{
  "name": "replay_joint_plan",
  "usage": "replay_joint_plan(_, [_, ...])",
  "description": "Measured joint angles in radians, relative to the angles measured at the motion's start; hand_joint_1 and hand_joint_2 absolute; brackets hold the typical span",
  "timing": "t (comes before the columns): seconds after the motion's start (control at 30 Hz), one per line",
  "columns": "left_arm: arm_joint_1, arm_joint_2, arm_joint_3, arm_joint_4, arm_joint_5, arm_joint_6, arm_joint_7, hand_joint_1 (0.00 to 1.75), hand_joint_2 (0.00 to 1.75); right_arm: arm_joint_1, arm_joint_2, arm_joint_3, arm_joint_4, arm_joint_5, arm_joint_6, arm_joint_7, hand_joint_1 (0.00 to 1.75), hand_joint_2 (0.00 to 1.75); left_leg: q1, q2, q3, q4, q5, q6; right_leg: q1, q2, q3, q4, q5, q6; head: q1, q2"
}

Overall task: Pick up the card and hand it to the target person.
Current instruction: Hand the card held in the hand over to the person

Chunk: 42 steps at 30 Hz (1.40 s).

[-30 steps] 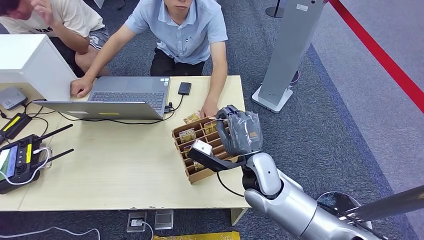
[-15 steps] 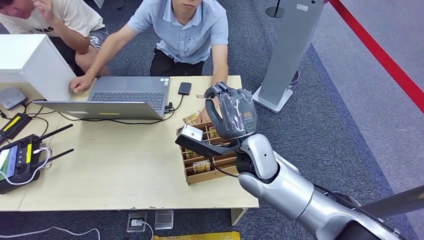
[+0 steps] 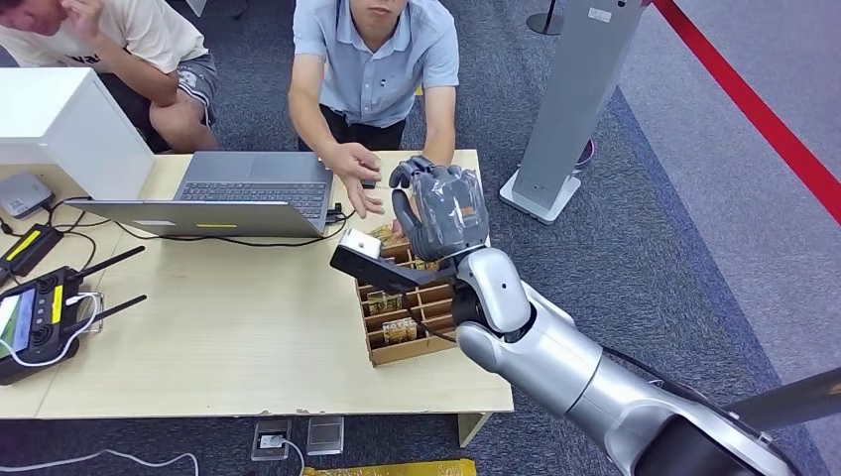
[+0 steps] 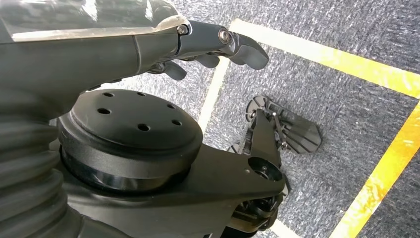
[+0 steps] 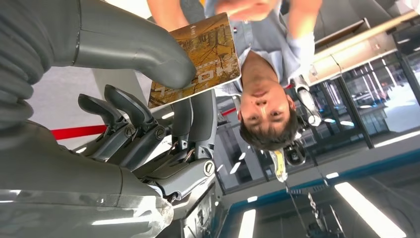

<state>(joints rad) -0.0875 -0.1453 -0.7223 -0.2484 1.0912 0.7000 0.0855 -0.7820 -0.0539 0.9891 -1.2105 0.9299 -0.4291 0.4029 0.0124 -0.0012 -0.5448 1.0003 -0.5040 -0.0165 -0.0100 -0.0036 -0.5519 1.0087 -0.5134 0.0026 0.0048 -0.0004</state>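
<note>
Since a second ago the right hand [image 3: 441, 210] has risen from the wooden tray [image 3: 407, 342] and swung toward the far table edge, and the person in the blue shirt [image 3: 382, 69] has lifted an open hand [image 3: 353, 171] from the laptop [image 3: 233, 188] to meet it.

Nearest, the silver, smooth-shelled right arm [image 3: 555, 362] crosses the pale wood table [image 3: 228, 337]. Beneath it the tray is a shallow box split by thin slats into small compartments; several hold cards with yellow-brown print, leaning upright.

The right hand, grey and wrapped in glossy clear film, is raised past the tray. From the right wrist view, its thick thumb pinches the card [image 5: 198, 62] against dark fingers [image 5: 195, 121]. The card is a thin rectangle with rounded corners, printed with an ochre, bark-like pattern and pale lettering too small to read.

Just beyond is the person's palm, near the robot's hand but apart from it.

The left hand [image 4: 208, 47] hangs over grey carpet, its dark fingers loosely apart and holding nothing.
</note>
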Motion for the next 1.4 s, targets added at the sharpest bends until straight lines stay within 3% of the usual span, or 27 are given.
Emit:
replay_joint_plan(0.37, [0.002, 0.003, -0.012, -0.003, 0.017, -0.002, -0.007, 0.00, 1.75, -0.018, 0.025, 0.024, 0.070, 0.000, 0.012, -0.005, 1.75, 1.75, 0.000, 0.000, 0.000, 0.000, 0.000, 0.000, 0.000, 0.000, 0.000, 0.000, 0.000, 0.000, 0.000, 0.000])
replay_joint_plan(0.4, [0.002, 0.003, -0.012, -0.005, 0.019, -0.004, -0.010, 0.00, 1.75, -0.019, 0.027, 0.026, 0.074, 0.000, 0.013, -0.006, 1.60, 1.75, 0.000, 0.000, 0.000, 0.000, 0.000, 0.000, 0.000, 0.000, 0.000, 0.000, 0.000, 0.000, 0.000, 0.000])
replay_joint_plan(0.5, [0.003, 0.005, -0.012, -0.007, 0.026, -0.008, -0.019, 0.00, 1.75, -0.020, 0.031, 0.032, 0.085, -0.001, 0.018, -0.009, 0.31, 1.75, 0.000, 0.000, 0.000, 0.000, 0.000, 0.000, 0.000, 0.000, 0.000, 0.000, 0.000, 0.000, 0.000, 0.000])
replay_joint_plan(0.53, [0.003, 0.005, -0.012, -0.007, 0.030, -0.009, -0.023, 0.00, 1.75, -0.020, 0.033, 0.035, 0.089, -0.004, 0.022, -0.012, 0.03, 1.75, 0.000, 0.000, 0.000, 0.000, 0.000, 0.000, 0.000, 0.000, 0.000, 0.000, 0.000, 0.000, 0.000, 0.000])
replay_joint_plan(0.7, [0.003, 0.006, -0.012, -0.008, 0.064, -0.008, -0.037, 0.00, 1.75, -0.017, 0.036, 0.046, 0.101, -0.111, 0.074, -0.051, 0.00, 1.75, 0.000, 0.000, 0.000, 0.000, 0.000, 0.000, 0.000, 0.000, 0.000, 0.000, 0.000, 0.000, 0.000, 0.000])
replay_joint_plan(1.0, [-0.001, 0.001, -0.012, -0.004, 0.090, 0.001, -0.021, 0.00, 1.75, 0.049, 0.027, 0.018, 0.041, -0.497, 0.070, -0.164, 0.00, 1.75, 0.000, 0.000, 0.000, 0.000, 0.000, 0.000, 0.000, 0.000, -0.001, 0.000, 0.000, 0.000, 0.000, 0.000])
replay_joint_plan(1.2, [-0.005, -0.011, -0.012, 0.009, 0.082, 0.002, 0.002, 0.00, 1.75, 0.133, -0.034, -0.026, -0.094, -0.783, 0.058, -0.229, 0.00, 1.75, 0.000, 0.000, 0.000, 0.000, 0.000, 0.000, 0.000, 0.000, -0.001, -0.001, 0.000, 0.000, 0.001, 0.000])
replay_joint_plan(1.4, [-0.007, -0.024, -0.012, 0.020, 0.069, 0.002, -0.002, 0.00, 1.75, 0.262, -0.134, -0.060, -0.280, -0.930, 0.022, -0.244, 0.00, 1.75, 0.000, 0.000, 0.000, 0.000, 0.000, 0.000, 0.000, 0.000, -0.001, -0.001, 0.000, 0.000, 0.001, 0.000])
